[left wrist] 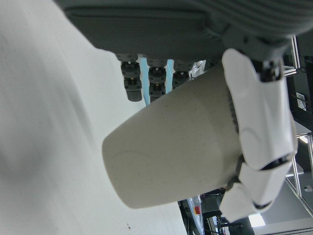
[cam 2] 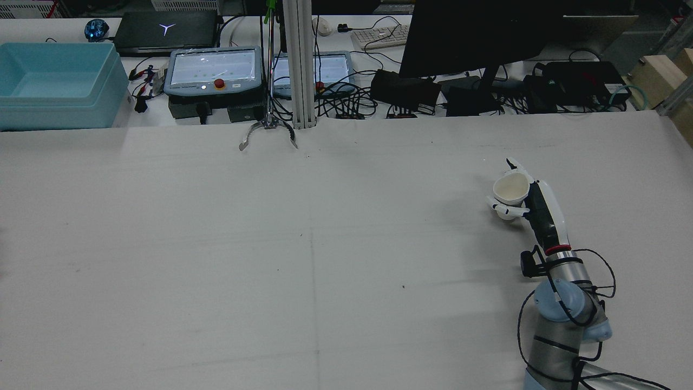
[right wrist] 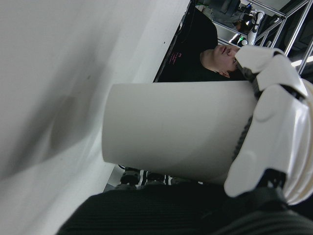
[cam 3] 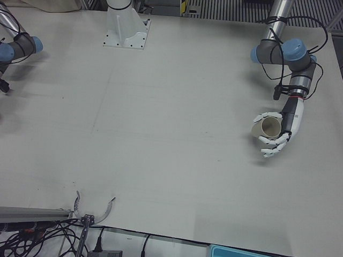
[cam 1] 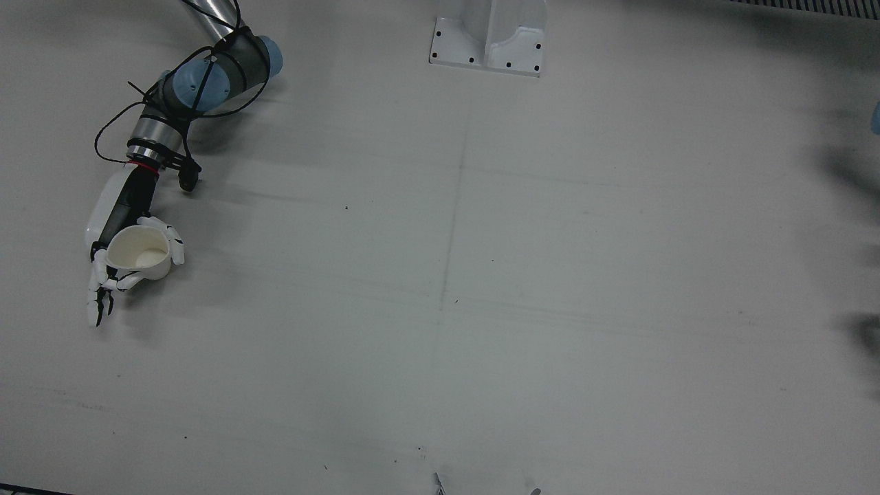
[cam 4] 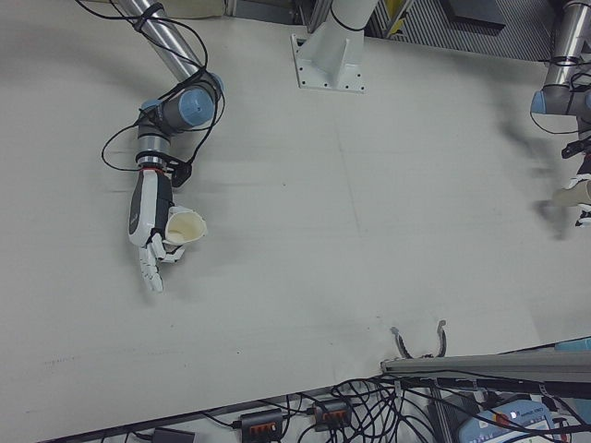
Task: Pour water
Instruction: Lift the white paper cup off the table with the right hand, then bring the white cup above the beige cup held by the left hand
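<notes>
Within each robot hand: a cup.

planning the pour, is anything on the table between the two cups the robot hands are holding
Nothing visible. The right robot hand holds a white paper cup at one side, the left robot hand a beige paper cup at the other; the grey table between them is bare.
</notes>
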Controlling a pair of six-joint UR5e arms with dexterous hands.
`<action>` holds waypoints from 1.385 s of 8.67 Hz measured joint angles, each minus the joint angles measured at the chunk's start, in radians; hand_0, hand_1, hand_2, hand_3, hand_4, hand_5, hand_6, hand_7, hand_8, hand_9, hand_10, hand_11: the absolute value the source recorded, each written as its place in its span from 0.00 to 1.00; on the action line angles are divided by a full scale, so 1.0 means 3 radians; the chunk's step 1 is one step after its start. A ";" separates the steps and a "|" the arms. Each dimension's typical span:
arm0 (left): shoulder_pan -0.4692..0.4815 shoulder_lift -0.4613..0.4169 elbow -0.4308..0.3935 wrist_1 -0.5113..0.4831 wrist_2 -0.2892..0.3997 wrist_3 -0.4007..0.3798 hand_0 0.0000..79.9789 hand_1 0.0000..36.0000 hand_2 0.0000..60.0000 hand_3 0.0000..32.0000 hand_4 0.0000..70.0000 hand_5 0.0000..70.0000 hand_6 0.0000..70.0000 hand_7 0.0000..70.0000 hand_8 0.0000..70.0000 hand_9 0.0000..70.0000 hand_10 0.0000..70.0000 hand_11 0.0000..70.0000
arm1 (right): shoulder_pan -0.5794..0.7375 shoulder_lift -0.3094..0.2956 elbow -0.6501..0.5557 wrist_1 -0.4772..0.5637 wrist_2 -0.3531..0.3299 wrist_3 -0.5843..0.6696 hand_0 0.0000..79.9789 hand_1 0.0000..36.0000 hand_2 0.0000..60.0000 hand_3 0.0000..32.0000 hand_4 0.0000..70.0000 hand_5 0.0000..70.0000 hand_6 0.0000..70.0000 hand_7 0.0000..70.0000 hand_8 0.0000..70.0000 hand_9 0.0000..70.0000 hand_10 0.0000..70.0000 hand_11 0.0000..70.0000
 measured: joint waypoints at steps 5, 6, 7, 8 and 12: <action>0.0021 -0.0145 -0.0329 0.0223 0.0175 0.0018 0.62 1.00 1.00 0.00 0.69 1.00 0.28 0.53 0.21 0.35 0.16 0.27 | 0.0189 -0.0004 0.0455 -0.0024 -0.0055 -0.0067 0.65 0.63 0.50 0.00 0.29 1.00 0.15 0.22 0.08 0.15 0.12 0.19; 0.0024 -0.0275 -0.0414 0.0341 0.0216 0.0039 0.63 1.00 1.00 0.00 0.71 1.00 0.28 0.54 0.22 0.36 0.17 0.27 | 0.0232 -0.0007 0.0560 -0.0028 -0.0071 -0.0099 0.66 0.64 0.49 0.00 0.30 1.00 0.15 0.22 0.08 0.14 0.11 0.19; 0.0026 -0.0426 -0.0499 0.0461 0.0239 0.0084 0.63 1.00 1.00 0.00 0.72 1.00 0.29 0.54 0.23 0.36 0.17 0.28 | 0.0307 -0.0016 0.0687 -0.0035 -0.0111 -0.0138 0.67 0.65 0.48 0.00 0.30 1.00 0.15 0.23 0.08 0.14 0.11 0.18; 0.0037 -0.0590 -0.0579 0.0583 0.0251 0.0137 0.63 1.00 1.00 0.00 0.73 1.00 0.29 0.55 0.23 0.37 0.17 0.28 | 0.0422 -0.0027 0.0847 -0.0061 -0.0194 -0.0196 0.67 0.65 0.48 0.00 0.30 1.00 0.15 0.23 0.08 0.14 0.11 0.18; 0.0200 -0.0939 -0.0894 0.0795 0.0254 0.0514 0.68 1.00 1.00 0.00 0.78 1.00 0.32 0.58 0.25 0.40 0.19 0.31 | 0.0735 -0.0020 0.1336 -0.0213 -0.0418 -0.0376 0.67 0.67 0.48 0.00 0.28 1.00 0.15 0.23 0.07 0.13 0.10 0.17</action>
